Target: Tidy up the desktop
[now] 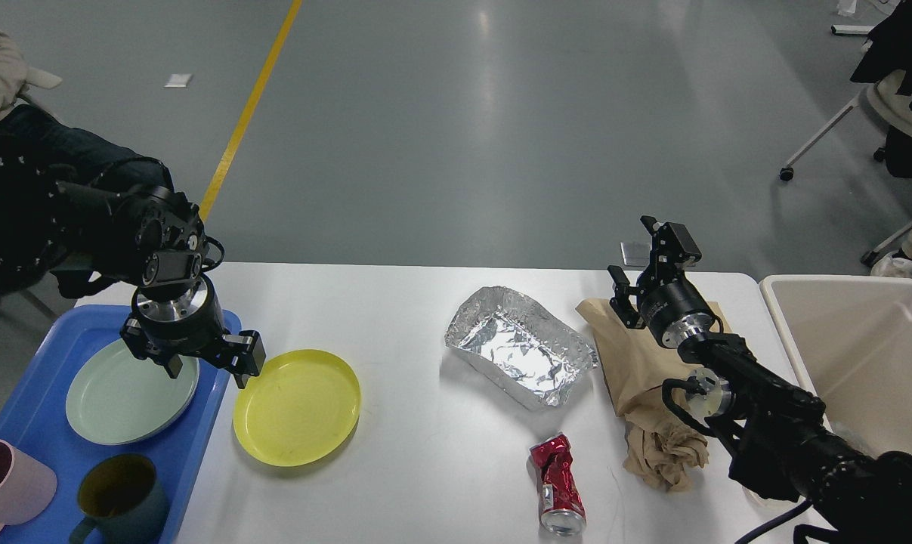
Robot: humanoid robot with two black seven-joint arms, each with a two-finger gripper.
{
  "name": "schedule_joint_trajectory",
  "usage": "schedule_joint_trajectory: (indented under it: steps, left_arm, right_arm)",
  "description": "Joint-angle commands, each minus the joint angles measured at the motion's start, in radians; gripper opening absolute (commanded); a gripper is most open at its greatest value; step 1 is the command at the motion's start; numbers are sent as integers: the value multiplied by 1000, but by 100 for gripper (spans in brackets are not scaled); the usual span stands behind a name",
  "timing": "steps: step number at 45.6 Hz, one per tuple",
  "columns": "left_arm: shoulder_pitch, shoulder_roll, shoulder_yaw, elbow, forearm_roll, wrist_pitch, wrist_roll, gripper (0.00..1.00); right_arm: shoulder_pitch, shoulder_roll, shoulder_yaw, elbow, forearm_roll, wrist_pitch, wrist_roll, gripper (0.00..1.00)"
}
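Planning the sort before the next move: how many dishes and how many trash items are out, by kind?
Plates: 2, pale green plate on the blue tray, yellow plate on the desktop
Mugs: 2, pink mug, dark mug
Foil trays: 1
Crushed cans: 1
Crumpled paper bags: 1
Total: 7
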Motion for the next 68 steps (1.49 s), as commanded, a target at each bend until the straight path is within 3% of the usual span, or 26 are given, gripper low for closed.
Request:
schedule_joint_trajectory:
  steps: [1, 8, 18, 23, 28, 38, 44, 60, 68]
  left_arm:
    - [64, -3, 4, 32, -103, 43, 14, 86]
    - [151, -3, -16, 64, -163, 83, 100, 84]
    - [267, -2, -180, 120, -205, 115, 250, 84]
    - [328, 2, -231, 175, -214, 118, 299, 84]
    - [385, 3, -255, 232, -217, 123, 307, 84]
    - [403, 9, -263, 236, -217, 151, 307, 83]
    - [415, 11, -263, 238, -217, 164, 307, 78]
    - [449, 15, -280, 239, -234, 168, 307, 48]
    - [455, 14, -282, 239, -234, 160, 308, 28]
  right_arm:
    - [0, 0, 0, 1, 0, 0, -1, 100]
    - [0, 0, 0, 1, 0, 0, -1, 100]
    - [0, 0, 0, 1, 0, 0, -1, 100]
    - [0, 0, 0, 1, 0, 0, -1, 100]
    - [0, 0, 0, 0, 0, 0, -1, 100]
    - [0, 0, 0, 1, 0, 0, -1, 100]
    - [0, 0, 0, 0, 0, 0, -1, 100]
    - [0, 0, 0, 0, 0, 0, -1, 100]
    - [0, 0, 0, 1, 0, 0, -1, 100]
